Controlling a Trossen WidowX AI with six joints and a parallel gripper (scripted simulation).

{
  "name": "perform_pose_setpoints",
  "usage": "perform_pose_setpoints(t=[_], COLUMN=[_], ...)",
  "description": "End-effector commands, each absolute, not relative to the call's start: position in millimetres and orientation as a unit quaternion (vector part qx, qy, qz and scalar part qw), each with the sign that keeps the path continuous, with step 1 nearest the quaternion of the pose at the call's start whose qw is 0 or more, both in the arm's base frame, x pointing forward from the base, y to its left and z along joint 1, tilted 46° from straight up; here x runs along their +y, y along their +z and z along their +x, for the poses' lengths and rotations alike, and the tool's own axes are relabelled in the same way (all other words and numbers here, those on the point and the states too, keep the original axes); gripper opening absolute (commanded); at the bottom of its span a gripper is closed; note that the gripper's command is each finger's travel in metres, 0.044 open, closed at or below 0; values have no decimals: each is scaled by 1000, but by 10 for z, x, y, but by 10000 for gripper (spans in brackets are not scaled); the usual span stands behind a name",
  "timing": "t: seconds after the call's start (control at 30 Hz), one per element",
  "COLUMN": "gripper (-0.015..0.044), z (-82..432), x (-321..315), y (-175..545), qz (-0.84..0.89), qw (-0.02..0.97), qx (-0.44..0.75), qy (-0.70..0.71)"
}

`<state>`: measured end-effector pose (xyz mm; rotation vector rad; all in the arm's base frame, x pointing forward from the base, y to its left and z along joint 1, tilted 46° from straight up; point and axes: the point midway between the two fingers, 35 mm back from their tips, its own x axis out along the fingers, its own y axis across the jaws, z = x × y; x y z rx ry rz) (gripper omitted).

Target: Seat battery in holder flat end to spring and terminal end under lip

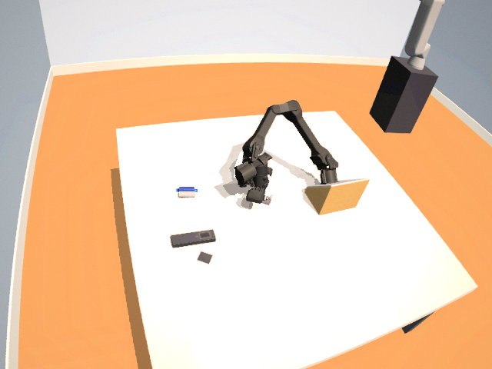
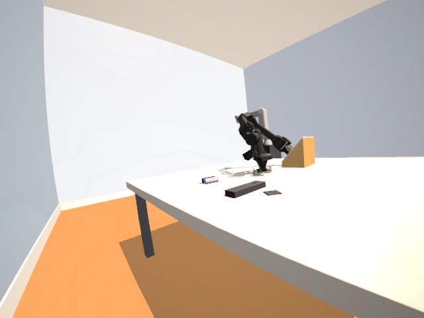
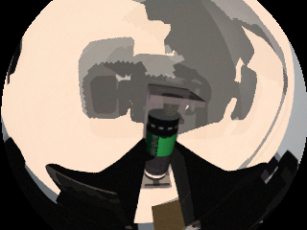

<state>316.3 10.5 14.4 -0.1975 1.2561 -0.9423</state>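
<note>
From above, a smooth white tabletop [image 1: 277, 286] [image 2: 325, 218] stands on an orange floor [image 1: 79, 119] [image 2: 78, 239]. A jointed, matte black arm [image 1: 306, 128] [image 2: 268, 133] arches over it from beside a tan wedge-shaped block [image 1: 344, 196] [image 2: 309, 152] [image 3: 168, 216] with flat faces. The arm's claw points down at a small greyish holder [image 1: 268, 199] [image 2: 256, 173] [image 3: 194, 96], mostly hidden. Well apart from it lie a blue-and-white rounded object [image 1: 186, 192] [image 2: 210, 179], a long dark bar [image 1: 186, 239] [image 2: 244, 189] with a small rectangular panel on top, and a thin dark square [image 1: 204, 257] [image 2: 272, 192].

From the side, near table height, the bar shows as a low, straight-edged box, the square as a flat chip beside it. The claw reaches down to the holder on the table, with a speck of green between.

From the wrist, the claw [image 1: 256, 195] [image 2: 262, 167] [image 3: 157, 144] is pinching a battery [image 3: 161, 144] between black, tapering fingers. The battery is a cylinder, dark at both ends with a bright green band and a pale ring at the near end. It lies over the holder, slightly slanted in this view; I cannot tell whether it is fully seated.
</note>
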Motion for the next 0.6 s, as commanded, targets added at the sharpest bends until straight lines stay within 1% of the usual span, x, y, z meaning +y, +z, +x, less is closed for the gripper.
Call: perform_pose_setpoints(t=[0.0, 0.57], gripper=[73, 73], z=[3193, 3167], x=[72, 70], y=[175, 165], qz=[-89, -95], qw=[717, 730], qx=[543, 526], qy=[-428, -426])
